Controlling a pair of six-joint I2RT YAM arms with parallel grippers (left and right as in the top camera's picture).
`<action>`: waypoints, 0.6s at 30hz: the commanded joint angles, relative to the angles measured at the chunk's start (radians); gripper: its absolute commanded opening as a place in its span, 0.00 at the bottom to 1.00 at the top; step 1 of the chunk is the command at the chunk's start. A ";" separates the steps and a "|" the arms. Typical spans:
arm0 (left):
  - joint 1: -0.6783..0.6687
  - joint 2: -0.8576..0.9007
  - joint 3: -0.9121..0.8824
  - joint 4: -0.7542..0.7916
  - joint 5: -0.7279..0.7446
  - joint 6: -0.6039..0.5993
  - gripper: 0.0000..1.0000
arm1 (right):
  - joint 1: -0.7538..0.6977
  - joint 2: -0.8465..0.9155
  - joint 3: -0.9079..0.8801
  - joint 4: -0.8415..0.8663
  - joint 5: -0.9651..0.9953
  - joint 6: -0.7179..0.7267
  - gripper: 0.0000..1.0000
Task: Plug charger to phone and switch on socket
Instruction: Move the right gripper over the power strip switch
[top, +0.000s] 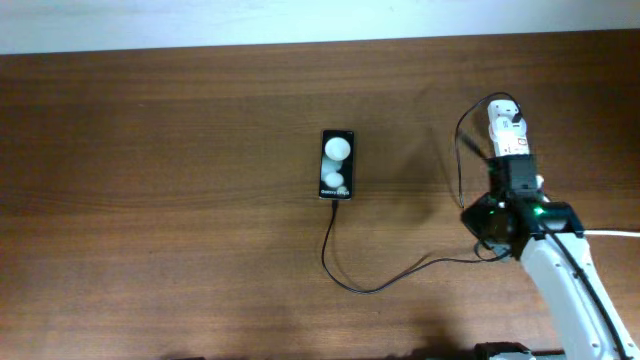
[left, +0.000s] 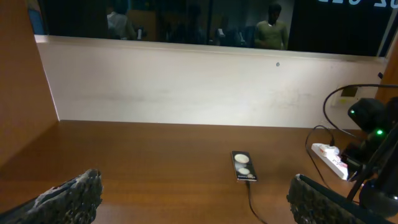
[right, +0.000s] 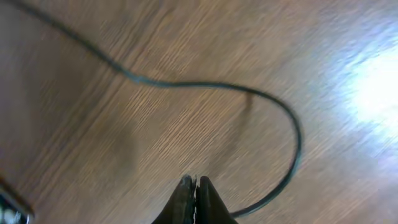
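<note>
My right gripper (right: 196, 198) has its jaws pressed together on nothing, over the curling charger (right: 205, 85); my left gripper (left: 196, 191) stands wide open. The charger reaches the near edge of the phone (top: 337, 165), and the socket (top: 505, 128) lies well to its right.

This looks like a robotics lab or research workroom, not a home. A bare wood-grain table (top: 150, 200) is boxed in as a test bay: a pale backboard (left: 186, 87) runs along its far edge and a brown side panel (left: 18, 93) closes it at nine o'clock. In the overhead view a white robot arm (top: 565, 290) with a lit green indicator (top: 541, 210) stands at four o'clock. Above the backboard, at twelve o'clock, dark glass (left: 186, 18) shows people (left: 272, 28) standing in a dim room — seen through it or reflected, I cannot tell.
</note>
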 joint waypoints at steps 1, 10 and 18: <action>-0.004 -0.058 0.002 0.000 -0.008 0.012 0.99 | -0.106 0.003 0.087 -0.051 -0.025 -0.010 0.04; -0.018 -0.115 0.034 0.000 -0.007 0.012 0.99 | -0.251 0.526 0.795 -0.406 -0.013 -0.081 0.04; -0.018 -0.115 0.034 0.000 -0.007 0.012 0.99 | -0.356 0.825 0.934 -0.285 -0.063 -0.085 0.04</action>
